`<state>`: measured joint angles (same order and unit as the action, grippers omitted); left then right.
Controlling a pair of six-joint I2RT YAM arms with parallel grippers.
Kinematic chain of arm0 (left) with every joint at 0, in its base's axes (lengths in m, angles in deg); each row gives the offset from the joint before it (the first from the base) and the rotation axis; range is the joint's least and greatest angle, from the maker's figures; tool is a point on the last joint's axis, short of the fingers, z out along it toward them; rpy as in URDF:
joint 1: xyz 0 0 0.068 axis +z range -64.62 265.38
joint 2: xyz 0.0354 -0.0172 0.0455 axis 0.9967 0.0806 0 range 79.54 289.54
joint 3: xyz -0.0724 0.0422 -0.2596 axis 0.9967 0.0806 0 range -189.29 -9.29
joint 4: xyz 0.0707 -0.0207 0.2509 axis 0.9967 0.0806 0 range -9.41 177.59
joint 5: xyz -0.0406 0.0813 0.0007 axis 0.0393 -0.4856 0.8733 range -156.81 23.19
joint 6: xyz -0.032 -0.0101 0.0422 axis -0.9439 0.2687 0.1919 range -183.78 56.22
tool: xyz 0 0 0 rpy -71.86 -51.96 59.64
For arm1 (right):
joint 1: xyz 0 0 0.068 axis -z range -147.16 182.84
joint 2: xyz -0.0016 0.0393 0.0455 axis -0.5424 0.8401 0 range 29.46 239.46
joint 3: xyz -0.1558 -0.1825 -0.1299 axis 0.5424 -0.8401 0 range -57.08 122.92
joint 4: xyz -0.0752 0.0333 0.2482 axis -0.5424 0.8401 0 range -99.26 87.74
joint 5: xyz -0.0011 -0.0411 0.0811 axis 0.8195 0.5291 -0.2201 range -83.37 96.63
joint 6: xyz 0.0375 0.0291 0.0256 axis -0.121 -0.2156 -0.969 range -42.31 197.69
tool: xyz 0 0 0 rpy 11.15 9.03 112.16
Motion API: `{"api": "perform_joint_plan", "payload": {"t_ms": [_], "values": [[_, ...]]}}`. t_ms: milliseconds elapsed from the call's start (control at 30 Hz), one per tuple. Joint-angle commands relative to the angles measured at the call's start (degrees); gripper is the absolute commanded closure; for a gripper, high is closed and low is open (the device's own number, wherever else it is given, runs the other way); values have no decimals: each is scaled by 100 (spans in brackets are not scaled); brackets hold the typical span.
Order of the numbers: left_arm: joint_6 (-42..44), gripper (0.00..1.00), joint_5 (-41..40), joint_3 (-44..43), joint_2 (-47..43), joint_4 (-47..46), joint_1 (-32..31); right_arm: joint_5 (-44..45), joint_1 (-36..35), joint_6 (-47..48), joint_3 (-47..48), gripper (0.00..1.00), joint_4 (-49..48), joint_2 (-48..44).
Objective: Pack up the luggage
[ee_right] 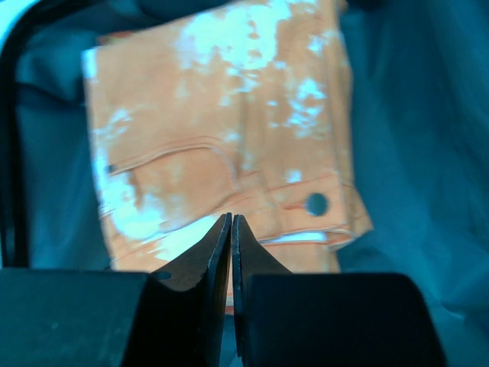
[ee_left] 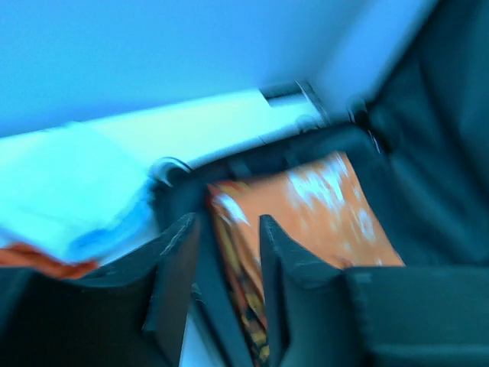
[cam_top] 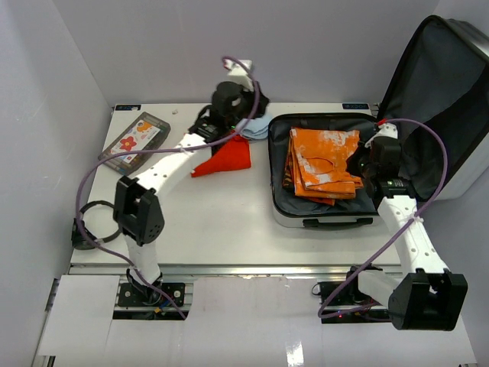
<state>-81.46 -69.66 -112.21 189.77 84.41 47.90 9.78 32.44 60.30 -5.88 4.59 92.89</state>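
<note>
Only your wrist views show it: right pincer [ee_right: 231,219] pressed together over the orange garment [ee_right: 214,115] inside the luggage [ee_right: 420,138], left pincer [ee_left: 227,227] apart.

Open luggage [cam_top: 276,195] holds folded orange garment [cam_top: 321,164]; red cloth [cam_top: 226,159] outside.

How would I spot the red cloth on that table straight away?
Find the open luggage on the right half of the white table. Just left of it, toward the back edge, lies the red cloth, folded into a rough triangle. It is plain bright red, unlike the pale blue cloth next to it and the orange, white-blotched garment inside the luggage.
</note>
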Motion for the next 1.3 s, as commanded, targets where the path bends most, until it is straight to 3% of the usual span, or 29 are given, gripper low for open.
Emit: {"api": "perform_joint_plan", "payload": {"t_ms": [0, 133, 333, 500, 633, 833, 1033, 1267], "values": [[-715, 57, -570, 1078, -265, 265, 1161, 3, -588, 114, -55, 89, -142, -280], [-1141, 68, -437, 1988, -76, -349, 1773, 154, -1064, 184, -21, 87, -233, -242], [-1099, 84, -557, 2398, 571, -740, 1902, 342, -1406, 244, 30, 85, -242, -208], [-1224, 84, -314, 2961, 621, -1203, 2062, 425, -1580, 245, 40, 85, -258, -198], [-1376, 87, -930, 3496, 504, -985, 2147, 513, -1747, 241, 136, 84, -180, -132], [-1819, 86, -1237, 5393, -471, -1549, 2245, 711, -2168, 233, 348, 76, 101, -51], [-1968, 88, -1134, 6133, -1074, -1340, 2238, 963, -2930, 154, 473, 73, 312, 81], [-2095, 85, -802, 7310, -2806, -1390, 2221, 1016, -4230, 153, 814, 69, -239, 1120]]}}
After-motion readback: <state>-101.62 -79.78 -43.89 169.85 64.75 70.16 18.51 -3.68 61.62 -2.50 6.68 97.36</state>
